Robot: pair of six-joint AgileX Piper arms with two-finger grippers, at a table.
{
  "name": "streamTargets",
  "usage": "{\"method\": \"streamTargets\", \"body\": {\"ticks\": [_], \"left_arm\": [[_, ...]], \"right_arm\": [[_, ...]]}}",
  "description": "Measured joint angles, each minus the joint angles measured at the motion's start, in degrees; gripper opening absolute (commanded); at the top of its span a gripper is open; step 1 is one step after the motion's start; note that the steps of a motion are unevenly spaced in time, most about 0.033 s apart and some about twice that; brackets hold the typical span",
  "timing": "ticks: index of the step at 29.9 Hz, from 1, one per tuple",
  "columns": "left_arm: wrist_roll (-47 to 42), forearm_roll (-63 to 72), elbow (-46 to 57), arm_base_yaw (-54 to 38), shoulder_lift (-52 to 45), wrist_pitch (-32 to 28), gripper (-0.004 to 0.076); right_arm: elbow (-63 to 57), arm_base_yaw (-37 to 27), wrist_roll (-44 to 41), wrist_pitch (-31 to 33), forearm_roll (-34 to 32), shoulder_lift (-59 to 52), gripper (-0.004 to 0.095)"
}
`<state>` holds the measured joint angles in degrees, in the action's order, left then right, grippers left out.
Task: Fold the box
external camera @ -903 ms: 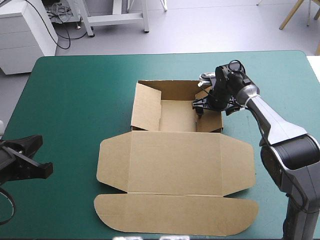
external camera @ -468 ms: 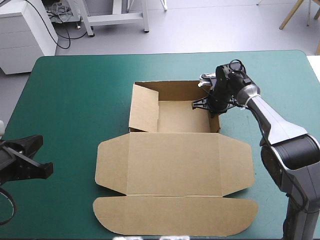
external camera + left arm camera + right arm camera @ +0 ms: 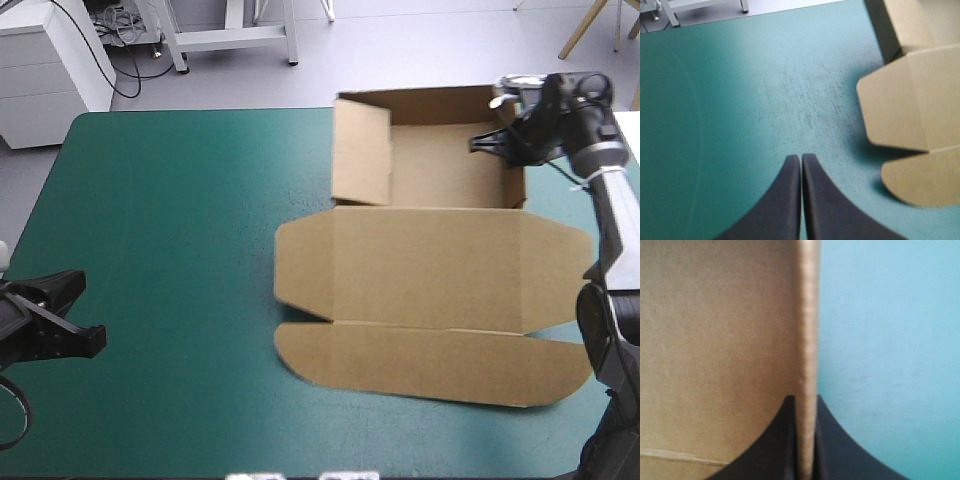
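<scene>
The brown box hangs in the air over the table's far right, its tray part with far and side walls raised and its lid flat toward the front. My right gripper is shut on the tray's right wall, which stands between its fingers, with the box's inner floor to one side. Near the table's front left edge, my left gripper hovers shut and empty over the teal-green cover. Its closed tips point toward the box's left lid flaps, well short of them.
The box's far wall hangs near the table's far edge, and its right flap reaches almost to the right edge. A wide stretch of teal-green cover lies between the left gripper and the box.
The right gripper shut on the tray's right wall, then lifted the whole box and carried it to the right and toward the far edge. The left arm has not moved.
</scene>
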<state>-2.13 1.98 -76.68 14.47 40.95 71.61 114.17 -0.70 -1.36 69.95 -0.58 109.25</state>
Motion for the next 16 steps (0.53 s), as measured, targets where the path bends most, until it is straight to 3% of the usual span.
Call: {"method": "streamTargets", "body": {"ticks": [8, 13, 16], "left_arm": [[1.3, 0.0, 0.0, 0.0, 0.0, 0.0, -0.001], [1.3, 0.1, 0.0, 0.0, 0.0, 0.0, -0.001], [1.3, 0.1, 0.0, 0.0, 0.0, 0.0, -0.001]], "right_arm": [[0.9, -20.2, 1.4, -1.2, -5.1, 1.1, -0.0019], [0.9, -28.2, 2.1, -2.5, -5.2, 3.9, -0.0017], [0.9, -30.7, 2.6, -2.5, -5.1, 5.9, 0.0046]]}}
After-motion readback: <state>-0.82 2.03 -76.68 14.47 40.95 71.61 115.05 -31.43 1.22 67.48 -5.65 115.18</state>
